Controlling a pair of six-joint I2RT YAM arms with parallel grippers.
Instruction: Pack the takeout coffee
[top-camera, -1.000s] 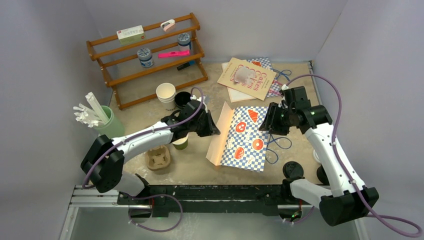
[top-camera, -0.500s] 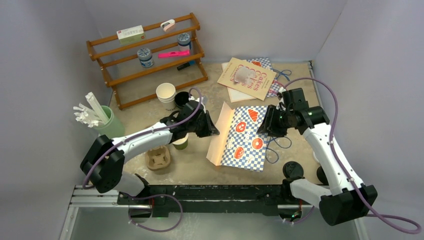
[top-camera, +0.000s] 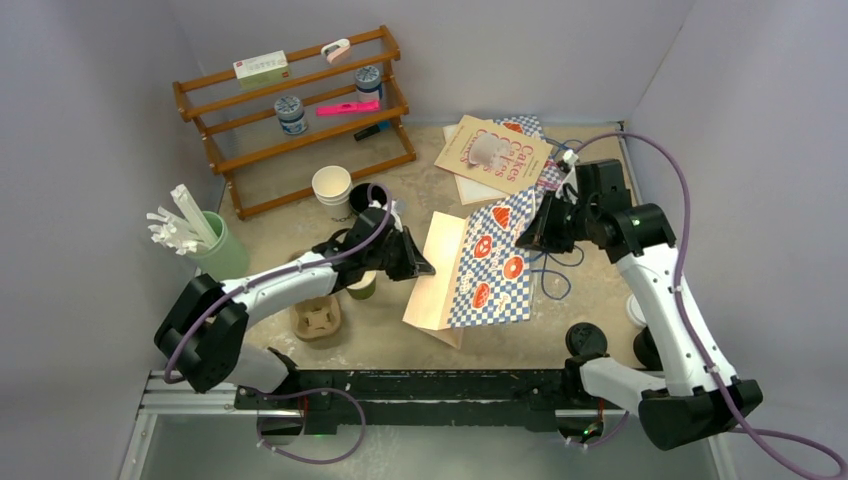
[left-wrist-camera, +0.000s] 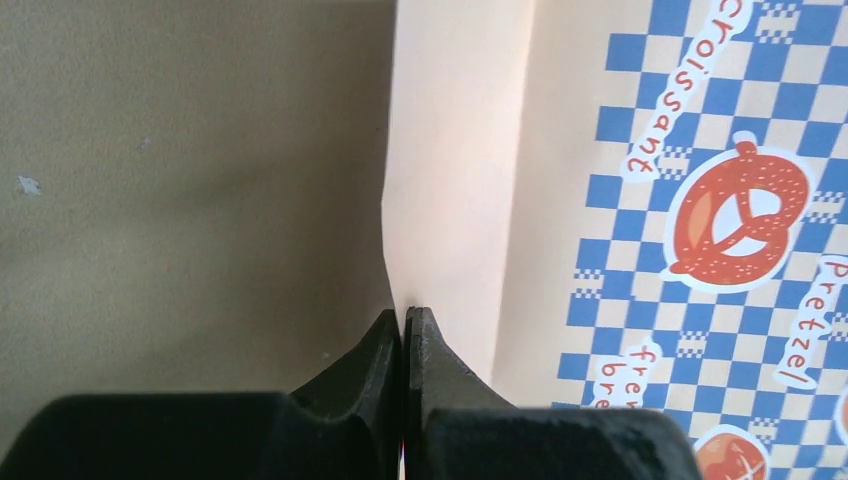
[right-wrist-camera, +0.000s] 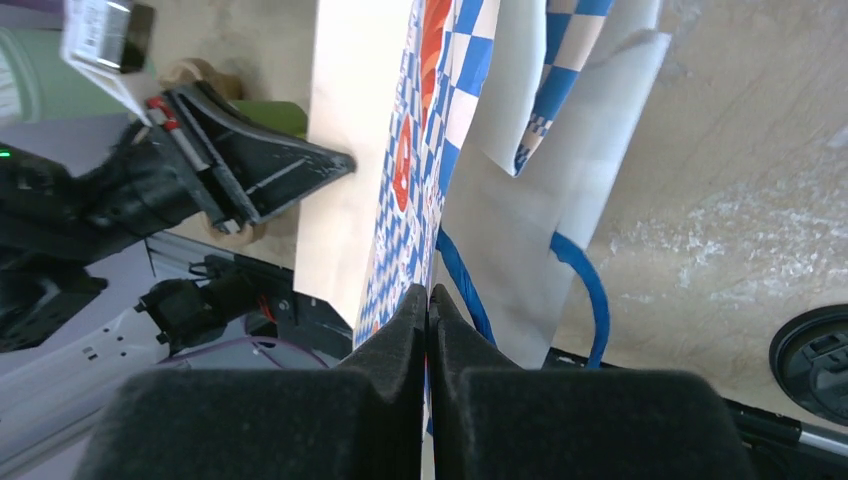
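Between left gripper (left-wrist-camera: 404, 318) and right gripper (right-wrist-camera: 428, 295), pinched bag (top-camera: 495, 275)

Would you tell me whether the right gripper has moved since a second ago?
Yes: the right gripper, shut on the paper bag, moved back toward the cookbook.

Paper bag (top-camera: 478, 268) mid-tabletop (top-camera: 400, 340). Cake book (top-camera: 500, 155) behind it. Wooden rack (top-camera: 300, 110) back left. Stacked cups (top-camera: 332, 188) before rack, takeout cup (top-camera: 359, 197) just right of them. Cup carrier (top-camera: 316, 318) left of bag; sip lid (top-camera: 587, 340) at near right.
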